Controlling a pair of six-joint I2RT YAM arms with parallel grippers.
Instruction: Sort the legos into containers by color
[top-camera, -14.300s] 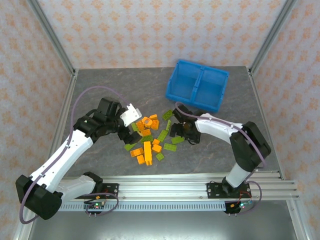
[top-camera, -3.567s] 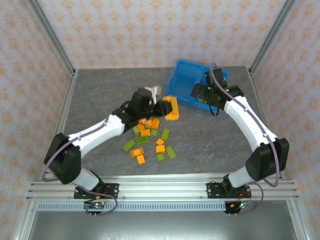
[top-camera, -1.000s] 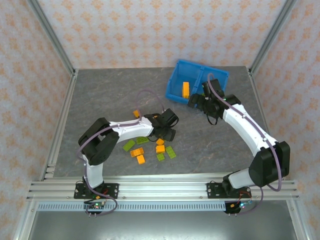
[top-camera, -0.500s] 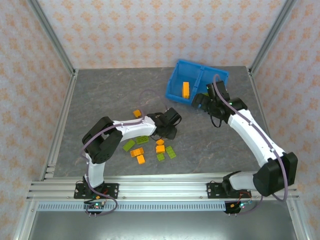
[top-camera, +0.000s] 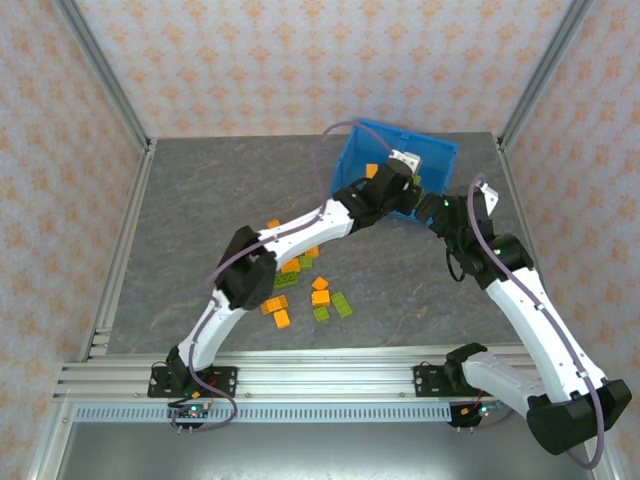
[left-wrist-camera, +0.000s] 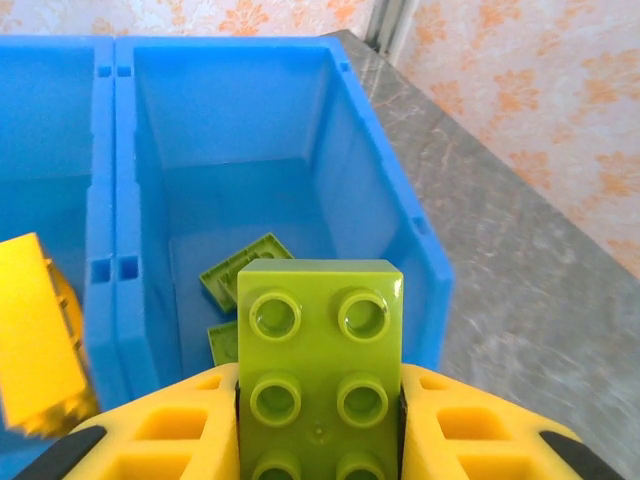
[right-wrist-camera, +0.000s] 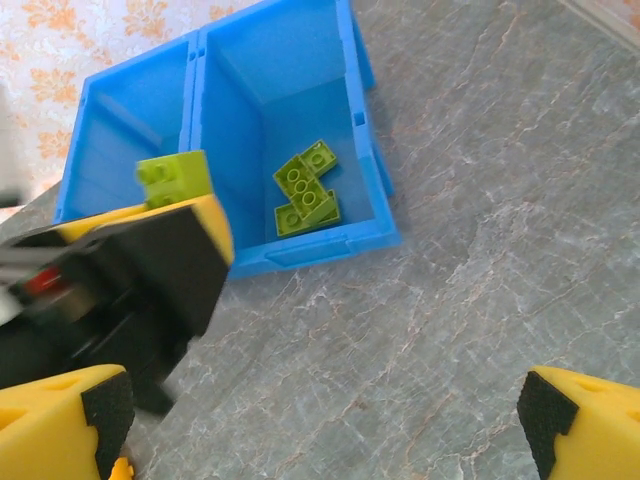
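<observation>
Left wrist camera shows the left gripper pinching a lime brick over the blue bin, green bricks in its right compartment; the right gripper's fingers stand spread.

Glossy, smooth lime plastic brick with moulded studs; blue plastic bin faintly shiny; surface matt grey, stone-veined.

Floral walls, grey marbled table
</observation>
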